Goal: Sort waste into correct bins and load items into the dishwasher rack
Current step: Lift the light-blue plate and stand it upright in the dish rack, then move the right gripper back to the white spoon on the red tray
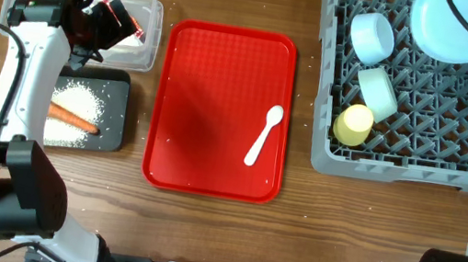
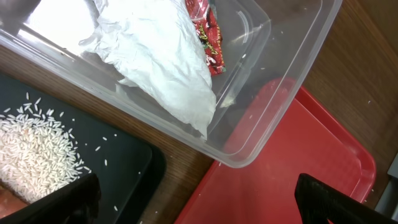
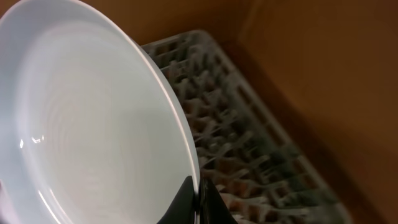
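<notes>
Most of the job looks done. Right under the left claw (image 2: 202,200), whose fingers stand wide apart and empty, the crumpled white napkin (image 2: 161,56) and the shiny red snack wrapper (image 2: 210,34) lie in the clear tub (image 2: 292,81). Just beside that claw, the black tray (image 2: 124,155) holds the rice grains (image 2: 37,149) and, in the overhead view, the orange carrot (image 1: 73,117). Farther off on the table (image 1: 201,228), the red tray (image 1: 211,100) carries only the white spoon (image 1: 263,135), which seems to be the one item left to load. The brown scrap cannot be made out.

The right claw (image 3: 198,202) is clamped on the rim of the pale blue plate (image 3: 93,124), holding it tilted over a corner of the dishwasher rack (image 1: 414,167). Whether the plate rests on the pegs cannot be told. Beyond that claw, the rack holds the light blue bowl (image 1: 372,37), the pale green-white bowl (image 1: 376,92) and the yellow cup (image 1: 354,124), the bowls lying on their sides and the cup standing.
</notes>
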Tool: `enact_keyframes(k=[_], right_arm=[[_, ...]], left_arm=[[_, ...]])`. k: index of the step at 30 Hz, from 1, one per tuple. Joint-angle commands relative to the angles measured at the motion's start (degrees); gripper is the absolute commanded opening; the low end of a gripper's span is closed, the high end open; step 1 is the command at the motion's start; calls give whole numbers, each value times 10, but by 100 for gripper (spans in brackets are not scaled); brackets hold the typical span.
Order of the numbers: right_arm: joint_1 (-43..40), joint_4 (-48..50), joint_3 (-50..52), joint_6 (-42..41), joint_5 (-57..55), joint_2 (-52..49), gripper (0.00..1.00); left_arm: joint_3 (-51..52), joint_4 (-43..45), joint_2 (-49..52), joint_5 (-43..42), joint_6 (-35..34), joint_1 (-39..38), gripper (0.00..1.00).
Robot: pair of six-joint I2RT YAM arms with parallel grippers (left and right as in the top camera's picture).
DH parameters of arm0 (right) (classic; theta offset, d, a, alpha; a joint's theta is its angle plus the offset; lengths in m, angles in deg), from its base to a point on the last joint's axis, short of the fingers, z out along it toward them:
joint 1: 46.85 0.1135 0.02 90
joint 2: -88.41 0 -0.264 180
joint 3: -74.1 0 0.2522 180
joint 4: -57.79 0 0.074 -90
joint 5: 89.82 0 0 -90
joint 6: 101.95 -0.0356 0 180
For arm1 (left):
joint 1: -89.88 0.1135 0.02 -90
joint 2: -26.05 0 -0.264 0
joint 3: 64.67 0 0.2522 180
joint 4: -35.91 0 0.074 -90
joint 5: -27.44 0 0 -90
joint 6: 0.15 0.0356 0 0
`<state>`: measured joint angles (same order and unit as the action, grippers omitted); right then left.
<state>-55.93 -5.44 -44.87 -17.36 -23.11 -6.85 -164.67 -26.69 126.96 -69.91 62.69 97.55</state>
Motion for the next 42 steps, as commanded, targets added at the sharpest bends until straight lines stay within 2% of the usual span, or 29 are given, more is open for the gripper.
enact_keyframes(k=[1,13,27,29,31,33,37,42], right_arm=[[2,19,-5,70,-85,-8,4],[2,47,-4,176,-145,-120,4],[16,55,-4,174,-137,-170,5],[16,53,-4,174,-136,-170,20],[16,52,-4,173,-123,-170,46],[16,50,-4,174,-87,-170,58],[26,43,-5,172,-73,-166,66],[70,38,-5,163,-71,-117,88]], left_arm=[[-8,0,-7,-5,-5,1,100],[-8,0,-7,-5,-5,1,100],[-8,0,-7,-5,-5,1,100],[-8,0,-7,-5,-5,1,100],[-8,0,-7,-5,-5,1,100],[-8,0,-7,-5,-5,1,100],[-8,0,-7,-5,-5,1,100],[-8,0,-7,-5,-5,1,100]])
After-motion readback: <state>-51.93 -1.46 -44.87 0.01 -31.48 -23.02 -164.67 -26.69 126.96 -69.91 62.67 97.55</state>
